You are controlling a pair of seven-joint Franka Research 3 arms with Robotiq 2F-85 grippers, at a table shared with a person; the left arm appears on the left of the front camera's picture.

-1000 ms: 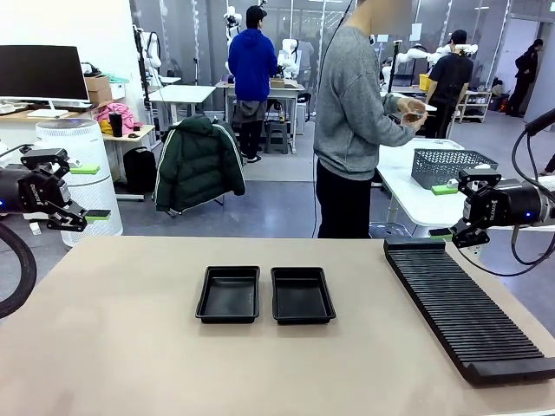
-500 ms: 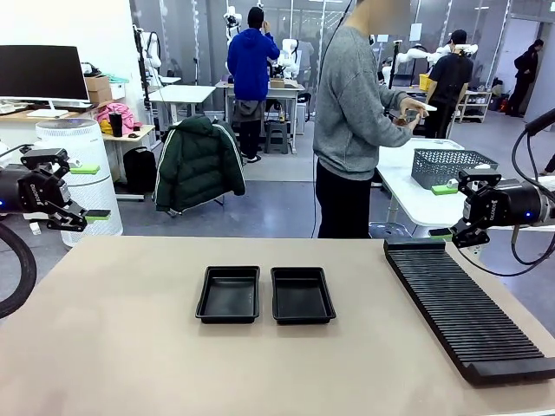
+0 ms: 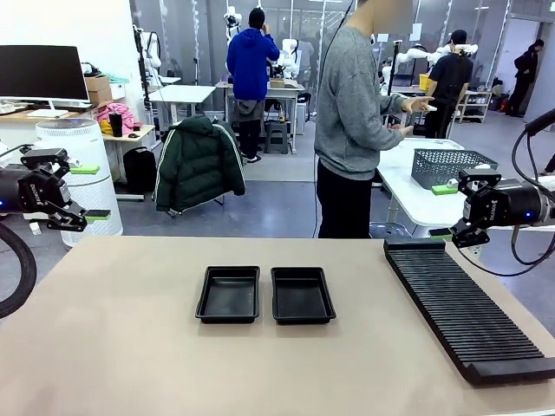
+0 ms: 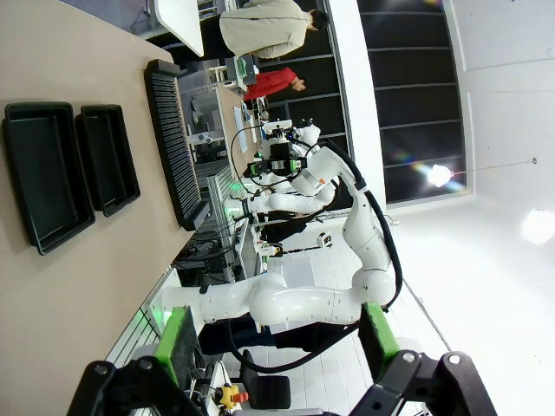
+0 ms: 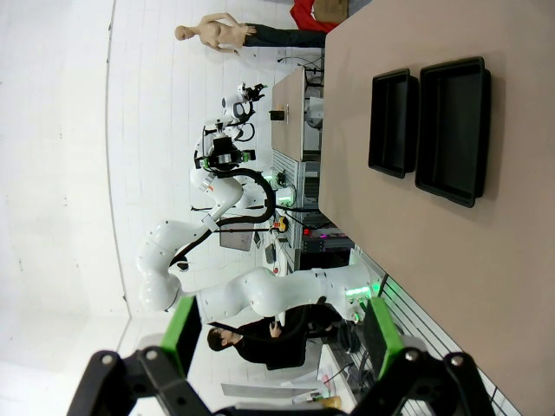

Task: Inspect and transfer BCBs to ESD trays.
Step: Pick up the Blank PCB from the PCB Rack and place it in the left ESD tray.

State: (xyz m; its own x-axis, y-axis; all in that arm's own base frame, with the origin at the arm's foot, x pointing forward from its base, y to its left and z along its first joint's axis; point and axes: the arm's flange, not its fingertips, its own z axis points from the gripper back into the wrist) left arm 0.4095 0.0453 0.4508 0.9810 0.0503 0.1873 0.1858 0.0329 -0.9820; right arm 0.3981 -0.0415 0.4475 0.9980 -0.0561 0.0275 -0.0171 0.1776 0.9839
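**Two ESD trays side by side on the table; both end effectors wide open and holding nothing**

Two ESD trays, shallow black rectangular plastic dishes with flared rims and smooth, faintly glossy floors, lie side by side near the middle of the matte beige table. Their long sides are parallel, with a narrow gap between them. To the robot's right, well apart from the trays, lies a long black rack, its top finely ribbed with close cross slots. The left end effector hangs off the table's left far corner. The right end effector hangs just beyond the rack's far end. On each, the jaws are spread wide, the flat green pads face one another, and nothing sits between them. Across the table a person in a grey knit top stands turned sideways, hands raised at chest height; whether the hands hold anything cannot be told.
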